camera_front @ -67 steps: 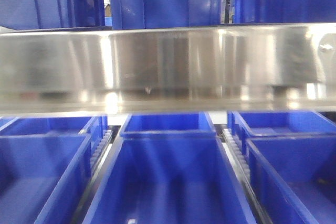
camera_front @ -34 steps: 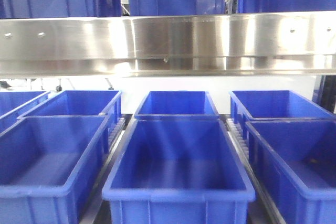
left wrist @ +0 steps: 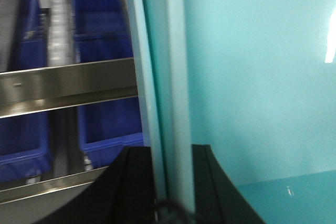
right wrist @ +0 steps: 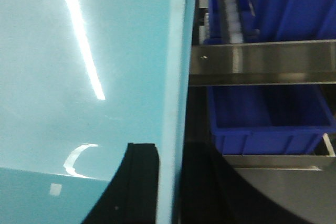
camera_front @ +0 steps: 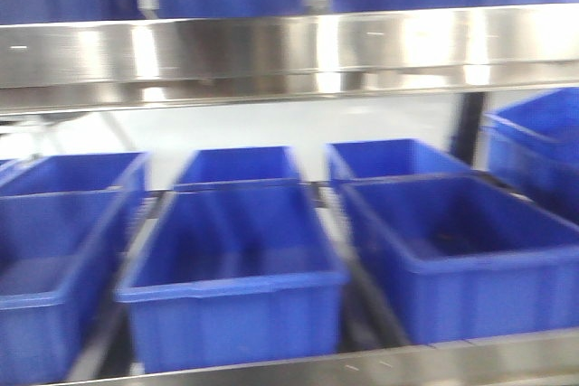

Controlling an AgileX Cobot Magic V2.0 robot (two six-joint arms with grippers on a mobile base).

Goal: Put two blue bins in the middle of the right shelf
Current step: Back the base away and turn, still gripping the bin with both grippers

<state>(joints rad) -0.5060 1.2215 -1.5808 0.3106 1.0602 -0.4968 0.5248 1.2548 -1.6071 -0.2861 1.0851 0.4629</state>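
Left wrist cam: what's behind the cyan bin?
Past the edge of the cyan bin, a steel rail and dark-blue bins show. Its wall hides everything else behind it.

My left gripper (left wrist: 164, 153) and right gripper (right wrist: 170, 148) both show smooth matte-black fingers (left wrist: 126, 187) with curved outer edges.

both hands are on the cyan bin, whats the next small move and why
Probably carry it rightward rather than lower it: left hand and right hand clamp walls of the pale cyan bin, and dark blue bins fill the tier ahead.
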